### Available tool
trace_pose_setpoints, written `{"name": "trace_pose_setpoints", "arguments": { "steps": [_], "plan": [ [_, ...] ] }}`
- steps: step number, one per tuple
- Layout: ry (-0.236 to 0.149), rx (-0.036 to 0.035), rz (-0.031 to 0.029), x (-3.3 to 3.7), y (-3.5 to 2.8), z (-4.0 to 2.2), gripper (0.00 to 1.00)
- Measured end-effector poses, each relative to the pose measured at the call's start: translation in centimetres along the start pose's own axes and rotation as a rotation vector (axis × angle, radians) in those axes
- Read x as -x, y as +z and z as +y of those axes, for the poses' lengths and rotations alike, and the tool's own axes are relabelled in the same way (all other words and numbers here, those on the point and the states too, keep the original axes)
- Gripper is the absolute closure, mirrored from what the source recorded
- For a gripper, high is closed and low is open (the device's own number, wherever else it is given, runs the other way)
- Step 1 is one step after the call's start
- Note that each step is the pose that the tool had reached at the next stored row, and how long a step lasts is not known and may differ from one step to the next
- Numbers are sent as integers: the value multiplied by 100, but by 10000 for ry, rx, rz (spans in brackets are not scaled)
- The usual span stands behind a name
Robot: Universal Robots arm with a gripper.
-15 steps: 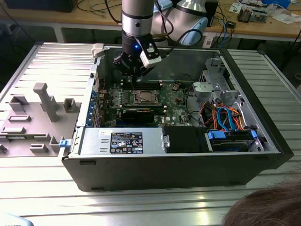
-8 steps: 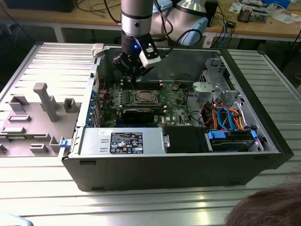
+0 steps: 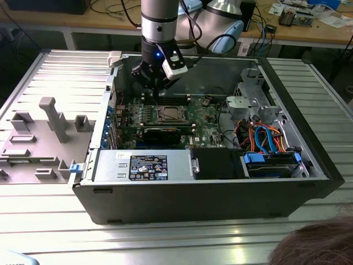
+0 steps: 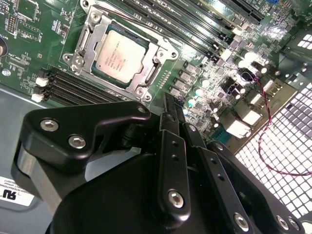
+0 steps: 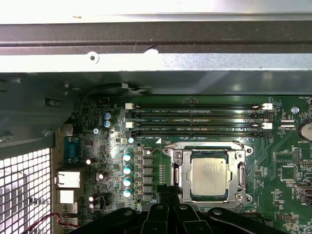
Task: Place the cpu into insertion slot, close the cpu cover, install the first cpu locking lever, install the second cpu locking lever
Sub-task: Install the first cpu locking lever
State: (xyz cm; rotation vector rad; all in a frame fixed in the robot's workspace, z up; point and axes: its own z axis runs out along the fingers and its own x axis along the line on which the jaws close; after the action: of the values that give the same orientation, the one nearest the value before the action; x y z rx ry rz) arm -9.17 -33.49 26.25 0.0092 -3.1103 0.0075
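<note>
The cpu (image 3: pixel 168 114) (image 4: pixel 119 51) (image 5: pixel 209 176), a small square chip with a dull silver top, lies flat in its socket on the green motherboard (image 3: pixel 204 124). The cpu cover (image 4: pixel 92 30) (image 5: pixel 181 171), a silver frame plate, lies down around the chip. A thin wire lever (image 5: pixel 204 145) runs along one side of the frame. My gripper (image 3: pixel 156 88) (image 4: pixel 171 109) (image 5: pixel 165 191) hangs above the board just beside the socket. Its black fingers are shut together with nothing between them, and they touch nothing.
The board sits inside an open black computer case (image 3: pixel 198 204). Memory slots (image 5: pixel 195 122), a long black expansion card (image 3: pixel 165 132), a power supply (image 3: pixel 143 165) and a drive cage with coloured cables (image 3: pixel 265 138) surround the socket. A grey fixture (image 3: pixel 49 118) stands at the exterior view's left. A person's hair (image 3: pixel 314 245) shows at the lower right.
</note>
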Motion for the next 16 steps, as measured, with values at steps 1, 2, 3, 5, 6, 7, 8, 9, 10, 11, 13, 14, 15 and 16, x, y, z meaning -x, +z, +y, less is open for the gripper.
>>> {"name": "trace_pose_setpoints", "arguments": {
  "steps": [1,2,3,5,6,7,8,9,10,11,13,14,15,16],
  "plan": [
    [0,0,0,-7,0,0,89],
    [0,0,0,-18,0,0,89],
    [0,-1,0,-28,1,0,89],
    [-1,-1,0,-36,1,0,89],
    [0,0,0,-38,1,0,89],
    [0,-1,0,-41,1,0,89],
    [1,0,0,-45,1,0,89],
    [0,-1,0,-51,1,0,89],
    [0,-1,0,-56,1,0,89],
    [0,-1,0,-61,2,1,89],
    [0,-1,0,-72,2,1,89],
    [0,-1,0,-76,2,1,89],
    [0,0,0,-79,2,1,89],
    [0,-1,0,-82,2,1,89]
  ]
}}
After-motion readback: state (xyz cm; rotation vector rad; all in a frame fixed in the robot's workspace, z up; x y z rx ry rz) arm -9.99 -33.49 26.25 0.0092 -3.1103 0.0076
